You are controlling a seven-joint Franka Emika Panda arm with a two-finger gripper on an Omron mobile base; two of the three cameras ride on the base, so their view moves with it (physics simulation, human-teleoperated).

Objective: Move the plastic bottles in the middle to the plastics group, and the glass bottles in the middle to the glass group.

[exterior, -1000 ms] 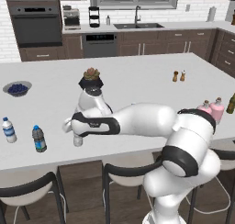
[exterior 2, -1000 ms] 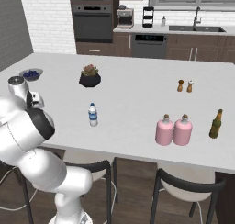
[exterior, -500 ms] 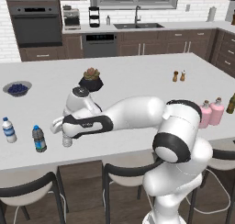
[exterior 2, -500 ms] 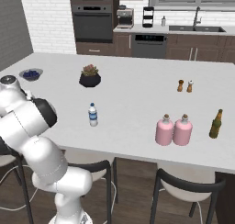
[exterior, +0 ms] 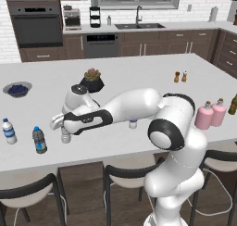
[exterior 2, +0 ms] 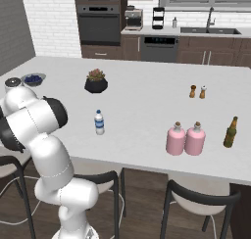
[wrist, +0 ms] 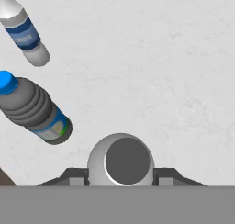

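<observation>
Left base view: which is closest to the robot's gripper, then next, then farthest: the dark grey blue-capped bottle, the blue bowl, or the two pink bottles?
1. Dark grey blue-capped bottle, just left of the gripper.
2. Blue bowl, far back left.
3. Two pink bottles, way off right.

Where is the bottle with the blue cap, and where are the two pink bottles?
blue-capped bottle [exterior: 39, 141], left base view, on its dark grey body.
left pink bottle [exterior 2: 175, 140], right base view, on its round belly.
right pink bottle [exterior 2: 195, 140], right base view, on its round belly.

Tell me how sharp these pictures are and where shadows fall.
Left base view: sharp, soft shadow under the arm near the grey bottle. Right base view: sharp, even light, faint shadows by the pink bottles. Hand view: dark grey bottle crisp, steep foreshortening.
</observation>
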